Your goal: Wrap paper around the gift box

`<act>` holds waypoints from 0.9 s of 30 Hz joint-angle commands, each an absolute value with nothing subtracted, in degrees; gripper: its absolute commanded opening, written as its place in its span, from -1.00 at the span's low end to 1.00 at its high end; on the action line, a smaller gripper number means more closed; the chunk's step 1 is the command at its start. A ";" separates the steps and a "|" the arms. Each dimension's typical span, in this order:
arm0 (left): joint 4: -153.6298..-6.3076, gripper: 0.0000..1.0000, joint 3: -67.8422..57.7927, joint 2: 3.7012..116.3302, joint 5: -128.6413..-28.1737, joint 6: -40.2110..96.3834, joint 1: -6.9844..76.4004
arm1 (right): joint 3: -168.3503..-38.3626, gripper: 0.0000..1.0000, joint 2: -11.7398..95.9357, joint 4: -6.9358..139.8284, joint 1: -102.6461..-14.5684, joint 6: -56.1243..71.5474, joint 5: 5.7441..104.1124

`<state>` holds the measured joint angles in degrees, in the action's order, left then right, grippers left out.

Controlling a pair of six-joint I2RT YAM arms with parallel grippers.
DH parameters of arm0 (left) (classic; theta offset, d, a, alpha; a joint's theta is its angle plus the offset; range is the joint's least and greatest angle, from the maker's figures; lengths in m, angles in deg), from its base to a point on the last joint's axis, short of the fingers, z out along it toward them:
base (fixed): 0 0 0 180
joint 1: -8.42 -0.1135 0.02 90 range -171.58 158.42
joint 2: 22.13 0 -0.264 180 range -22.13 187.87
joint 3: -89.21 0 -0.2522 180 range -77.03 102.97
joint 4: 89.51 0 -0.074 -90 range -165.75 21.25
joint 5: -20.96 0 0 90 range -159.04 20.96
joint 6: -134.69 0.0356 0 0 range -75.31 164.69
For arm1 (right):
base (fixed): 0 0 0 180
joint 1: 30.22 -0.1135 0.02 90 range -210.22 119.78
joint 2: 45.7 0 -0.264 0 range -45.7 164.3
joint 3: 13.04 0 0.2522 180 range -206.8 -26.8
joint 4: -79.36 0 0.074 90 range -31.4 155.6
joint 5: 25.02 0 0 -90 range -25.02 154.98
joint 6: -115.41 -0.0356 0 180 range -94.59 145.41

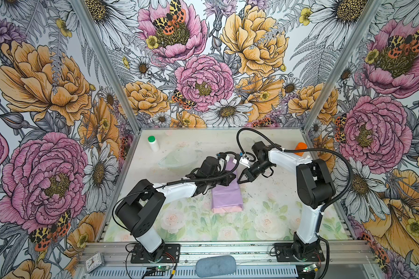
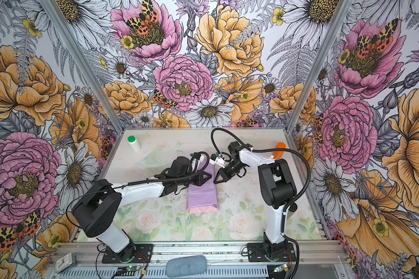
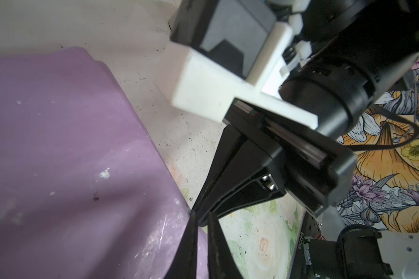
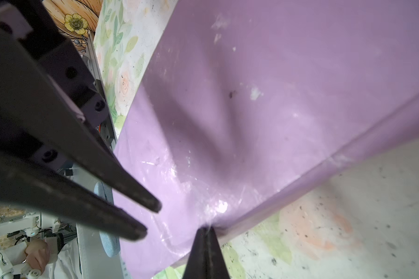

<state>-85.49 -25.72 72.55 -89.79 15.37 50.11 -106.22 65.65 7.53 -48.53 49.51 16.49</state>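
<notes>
The paper lies in the middle of both top views, a small purple bundle partly under the grippers. You can't see the gift box; it is most likely tucked under the paper. Your right gripper is pinched tight on the paper's right edge, near the upper end, and the wrinkles all run to its tip. Your left gripper reaches across the paper, fingers a little apart, holding nothing, just beside the right one. The next fold probably starts at that edge.
</notes>
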 commanded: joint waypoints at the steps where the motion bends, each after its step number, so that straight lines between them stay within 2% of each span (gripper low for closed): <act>1: -86.75 -0.76 -23.31 74.31 -91.97 17.32 50.69 | -107.40 -1.00 66.66 8.11 -48.76 50.50 16.97; 27: -86.99 -0.77 -23.14 79.04 -87.81 16.23 50.02 | -107.31 -1.00 66.43 8.12 -48.72 50.46 16.99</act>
